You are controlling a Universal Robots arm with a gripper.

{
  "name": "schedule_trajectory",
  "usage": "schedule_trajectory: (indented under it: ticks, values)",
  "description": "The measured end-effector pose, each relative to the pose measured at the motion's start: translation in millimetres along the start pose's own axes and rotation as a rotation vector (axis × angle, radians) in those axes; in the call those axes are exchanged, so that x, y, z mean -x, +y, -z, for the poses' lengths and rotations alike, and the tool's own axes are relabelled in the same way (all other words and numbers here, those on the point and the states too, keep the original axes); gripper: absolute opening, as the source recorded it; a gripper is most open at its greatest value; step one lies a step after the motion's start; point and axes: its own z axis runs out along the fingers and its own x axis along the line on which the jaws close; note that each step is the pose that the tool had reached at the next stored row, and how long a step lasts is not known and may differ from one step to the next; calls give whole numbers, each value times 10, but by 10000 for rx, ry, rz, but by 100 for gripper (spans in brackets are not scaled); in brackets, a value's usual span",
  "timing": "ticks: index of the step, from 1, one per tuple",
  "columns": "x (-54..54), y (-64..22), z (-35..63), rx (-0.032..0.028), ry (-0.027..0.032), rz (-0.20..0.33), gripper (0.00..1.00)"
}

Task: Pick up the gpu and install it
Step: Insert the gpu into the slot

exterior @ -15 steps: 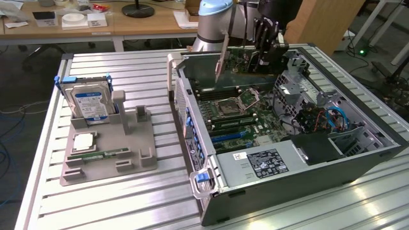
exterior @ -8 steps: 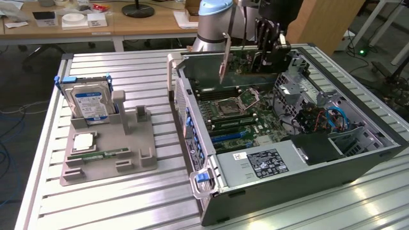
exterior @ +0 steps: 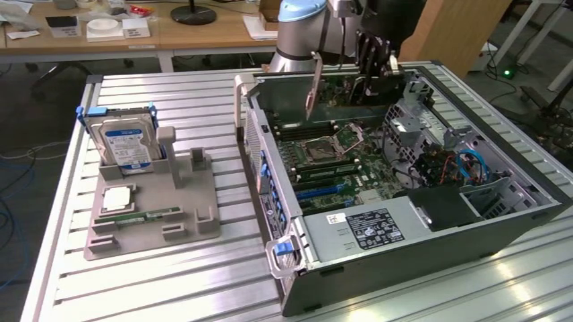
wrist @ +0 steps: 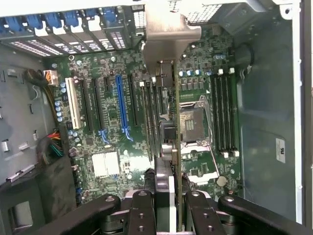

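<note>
End effector (wrist: 164,198) was pinched nearly closed on the gpu (wrist: 167,127), holding the card on edge over the motherboard (wrist: 112,147) inside the open case (exterior: 403,268), with its bracket end toward the slotted rear wall. Case walls boxed it in on the sides, but the top was wide open. Out on the counter (exterior: 179,94), the grey holder (exterior: 170,201) had one hard drive (exterior: 125,144) and one memory stick (exterior: 134,216).
</note>
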Motion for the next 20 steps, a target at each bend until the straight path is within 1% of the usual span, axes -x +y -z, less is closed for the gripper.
schedule_trajectory:
  ticks: [1,3,5,7,10,13,15,20]
  values:
    - [-9,6,-8,5,-28,25,29]
    - [-31,7,-39,10,-41,93,29]
    - [-62,5,-73,44,-38,153,29]
    - [-97,2,-94,60,-37,183,29]
    - [-143,-2,-139,65,-38,192,29]
    - [-151,0,-183,65,-38,190,29]
    - [-156,1,-192,63,-38,191,29]
    - [-165,39,-276,88,-35,190,29]
